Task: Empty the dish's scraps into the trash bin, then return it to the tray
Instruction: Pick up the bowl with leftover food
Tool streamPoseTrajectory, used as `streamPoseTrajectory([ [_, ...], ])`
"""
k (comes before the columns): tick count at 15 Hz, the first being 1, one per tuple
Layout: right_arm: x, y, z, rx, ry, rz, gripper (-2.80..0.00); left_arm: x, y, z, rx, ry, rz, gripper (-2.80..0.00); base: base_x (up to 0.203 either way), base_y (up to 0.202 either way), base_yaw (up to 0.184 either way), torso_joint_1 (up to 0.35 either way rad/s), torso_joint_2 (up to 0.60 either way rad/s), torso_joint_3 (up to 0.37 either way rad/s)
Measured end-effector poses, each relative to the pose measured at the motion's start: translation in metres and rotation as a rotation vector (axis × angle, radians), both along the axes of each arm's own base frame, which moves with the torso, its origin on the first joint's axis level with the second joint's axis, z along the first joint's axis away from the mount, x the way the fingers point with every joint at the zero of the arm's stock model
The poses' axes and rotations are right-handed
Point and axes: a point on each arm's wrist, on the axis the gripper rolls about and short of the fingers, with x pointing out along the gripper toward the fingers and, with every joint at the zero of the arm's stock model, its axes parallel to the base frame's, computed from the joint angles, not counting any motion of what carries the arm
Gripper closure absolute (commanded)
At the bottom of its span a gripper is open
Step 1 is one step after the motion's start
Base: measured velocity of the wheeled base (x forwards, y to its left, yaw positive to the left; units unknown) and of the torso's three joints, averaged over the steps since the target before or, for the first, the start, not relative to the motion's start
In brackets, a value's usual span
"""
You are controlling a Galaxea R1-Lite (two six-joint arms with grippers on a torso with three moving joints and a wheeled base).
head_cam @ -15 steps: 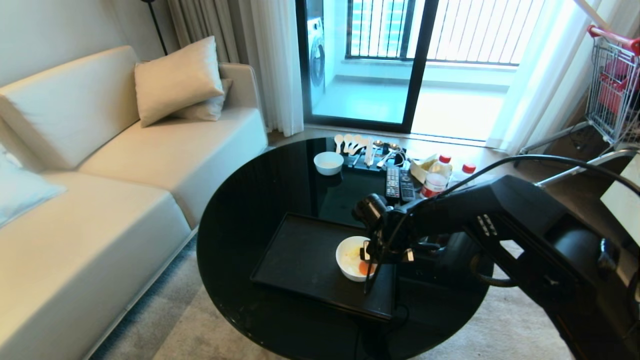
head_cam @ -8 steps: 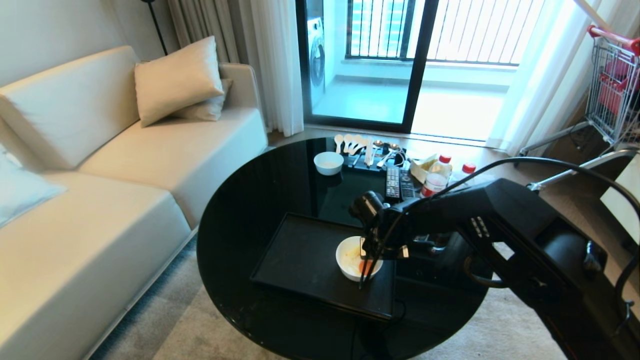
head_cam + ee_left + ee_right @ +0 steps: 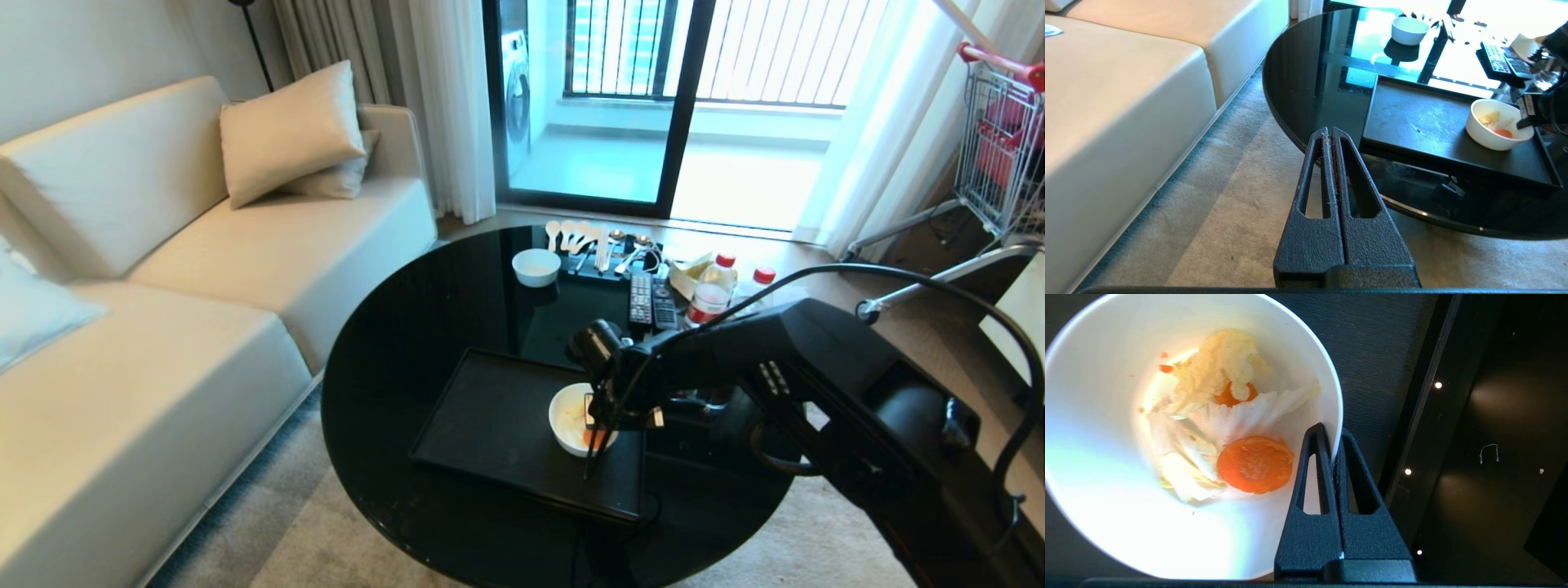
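Observation:
The dish (image 3: 570, 423), a deep white bowl, stands at the right end of the black tray (image 3: 490, 425) on the round glass table. The scraps (image 3: 1255, 463) lie inside it: pale cabbage bits and round orange carrot slices. My right gripper (image 3: 1333, 432) is shut on the dish's rim, one finger inside the wall and one outside; the head view shows the same grip (image 3: 600, 431). My left gripper (image 3: 1328, 131) is shut on nothing, parked low over the carpet beside the table, with the dish (image 3: 1492, 136) and tray (image 3: 1412, 122) ahead of it. The trash bin is out of view.
At the table's far side are a smaller white bowl (image 3: 536, 266), spoons (image 3: 581, 237), two remotes (image 3: 651, 300) and red-capped bottles (image 3: 712, 290). A cream sofa (image 3: 204, 269) runs along the left. A shopping cart (image 3: 1004, 139) stands at the far right.
The right gripper has come down over the dish's right rim and gone from open to shut on it. The dish stays on the tray. The left arm has not moved.

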Motion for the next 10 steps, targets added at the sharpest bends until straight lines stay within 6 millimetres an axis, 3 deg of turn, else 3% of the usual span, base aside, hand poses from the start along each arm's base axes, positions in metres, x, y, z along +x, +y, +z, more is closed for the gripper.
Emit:
streamPoseTrajectory([
  [5,-0.001,0.001,-0.004,0.016,0.009,-0.027,0.00,0.000,0.000,0.000,-0.001,0.000,0.001,0.00,0.000,0.000,0.000,0.000,0.00,0.000],
  [10,-0.007,-0.004,0.010,0.071,0.037,-0.147,0.00,0.000,0.000,0.000,-0.001,0.000,0.000,0.00,0.000,0.000,0.000,0.000,0.00,0.000],
])
